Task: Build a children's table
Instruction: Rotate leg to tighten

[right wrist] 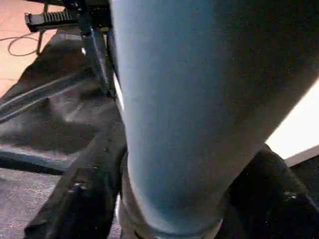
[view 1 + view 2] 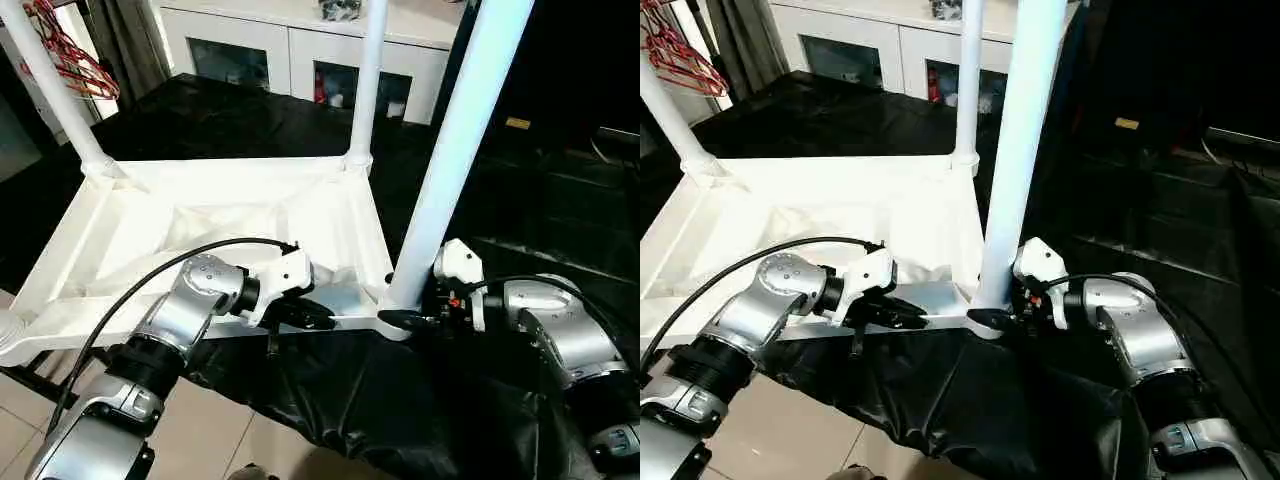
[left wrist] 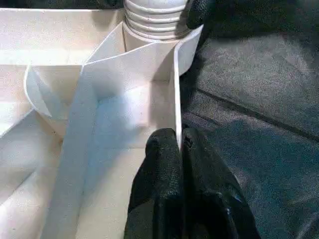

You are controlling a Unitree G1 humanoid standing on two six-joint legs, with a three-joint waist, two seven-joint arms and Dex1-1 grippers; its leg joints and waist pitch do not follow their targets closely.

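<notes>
Three smooth tubular legs (image 2: pixel 460 150) upright in ribbed white tabletop (image 2: pixel 200 225), L gripper (image 3: pixel 179 149) pinched on rim, R gripper (image 2: pixel 1005 312) fingers astride near leg, black cloth (image 2: pixel 400 400) beneath, white cabinet (image 2: pixel 300 50) behind.

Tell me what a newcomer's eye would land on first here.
The white table top lies upside down on black sheeting, ribbed underside up, with legs standing in its corner sockets. Nearest, a tall leg rises from the near right corner, the right end effector around its base. The left end effector pinches the top's near rim.
</notes>
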